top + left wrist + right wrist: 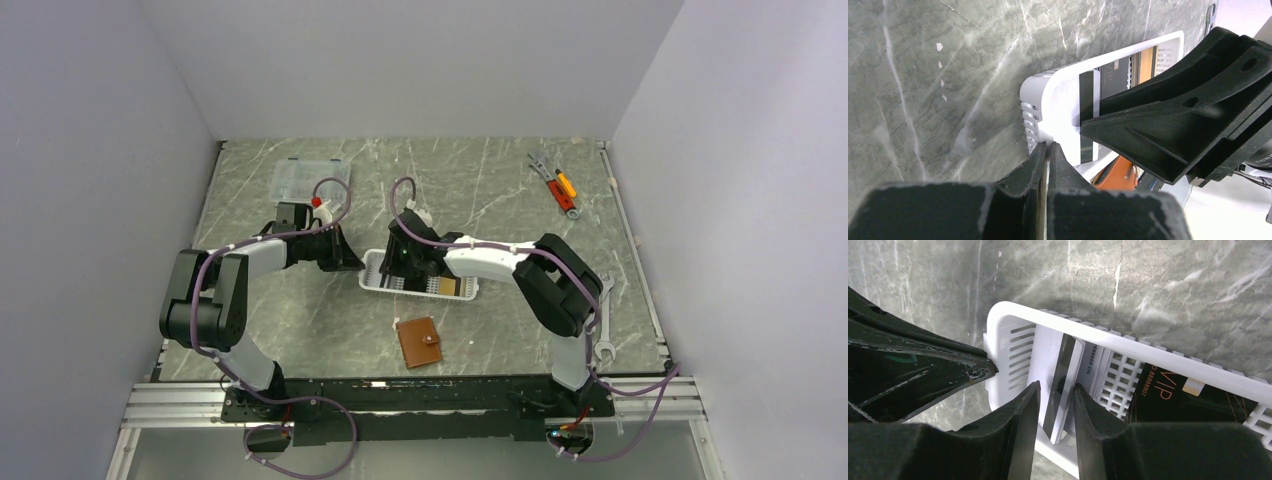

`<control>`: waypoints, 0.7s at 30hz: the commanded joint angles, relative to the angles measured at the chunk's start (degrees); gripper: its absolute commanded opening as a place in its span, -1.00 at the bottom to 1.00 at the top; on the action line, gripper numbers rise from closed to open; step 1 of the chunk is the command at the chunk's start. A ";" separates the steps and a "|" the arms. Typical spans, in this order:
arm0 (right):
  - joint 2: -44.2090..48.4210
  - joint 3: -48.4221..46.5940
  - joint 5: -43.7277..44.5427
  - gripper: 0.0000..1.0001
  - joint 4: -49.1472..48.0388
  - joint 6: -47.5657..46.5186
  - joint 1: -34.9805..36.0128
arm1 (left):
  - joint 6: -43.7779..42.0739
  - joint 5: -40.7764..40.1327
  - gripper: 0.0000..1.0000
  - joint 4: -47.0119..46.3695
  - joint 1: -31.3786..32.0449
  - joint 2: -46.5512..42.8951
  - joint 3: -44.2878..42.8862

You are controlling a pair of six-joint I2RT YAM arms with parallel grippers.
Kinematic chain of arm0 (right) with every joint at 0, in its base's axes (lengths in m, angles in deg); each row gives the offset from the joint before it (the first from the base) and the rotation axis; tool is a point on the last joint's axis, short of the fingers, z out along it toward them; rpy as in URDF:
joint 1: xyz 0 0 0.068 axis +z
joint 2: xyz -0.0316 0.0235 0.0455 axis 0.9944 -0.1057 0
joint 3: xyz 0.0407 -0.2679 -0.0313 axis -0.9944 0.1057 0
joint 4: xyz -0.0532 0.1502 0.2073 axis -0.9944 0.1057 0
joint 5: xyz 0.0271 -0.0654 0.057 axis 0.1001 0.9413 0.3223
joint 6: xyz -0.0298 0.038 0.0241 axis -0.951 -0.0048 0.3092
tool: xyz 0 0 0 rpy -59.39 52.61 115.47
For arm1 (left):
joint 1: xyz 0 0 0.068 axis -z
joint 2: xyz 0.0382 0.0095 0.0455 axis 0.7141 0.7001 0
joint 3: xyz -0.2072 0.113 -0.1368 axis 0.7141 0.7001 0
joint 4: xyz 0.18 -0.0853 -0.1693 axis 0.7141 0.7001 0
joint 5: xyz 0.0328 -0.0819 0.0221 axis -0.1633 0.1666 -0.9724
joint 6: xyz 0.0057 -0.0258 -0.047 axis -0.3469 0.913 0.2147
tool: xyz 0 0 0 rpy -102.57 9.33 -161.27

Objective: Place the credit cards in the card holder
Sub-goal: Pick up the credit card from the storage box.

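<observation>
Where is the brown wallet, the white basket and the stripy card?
brown wallet (418, 342), top view, middle of its leather cover.
white basket (1128, 341), right wrist view, its upper rim.
stripy card (1060, 382), right wrist view, its dark stripe.

White basket (369, 272), clear box (310, 178), apparently small tools (555, 184).

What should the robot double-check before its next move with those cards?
1. Card lined up between the right gripper fingers: ok, the striped white card stands between them.
2. Firm hold on that card: cannot tell; the jaws stand apart, with a gap on one side.
3. White basket steadied: ok, the shut left gripper touches its end.
4. Card holder ready to receive: not ok, it lies closed on the table.
5. Neighbouring black VIP card clear of the fingers: ok, it lies further along the basket.
</observation>
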 commanded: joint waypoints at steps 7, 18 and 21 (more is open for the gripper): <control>-1.35 -1.74 0.23 -0.60 -0.59 -0.12 -0.32 | -1.22 2.64 -0.95 0.08 -0.19 -2.35 0.12; -4.38 -0.08 -5.69 -0.50 -8.39 2.17 -1.29 | -1.65 5.93 -0.70 0.36 -0.08 -4.85 -1.13; -2.29 1.98 -5.63 -0.70 -10.35 2.53 -1.99 | -1.92 6.82 -0.64 0.94 -0.08 -5.31 -1.89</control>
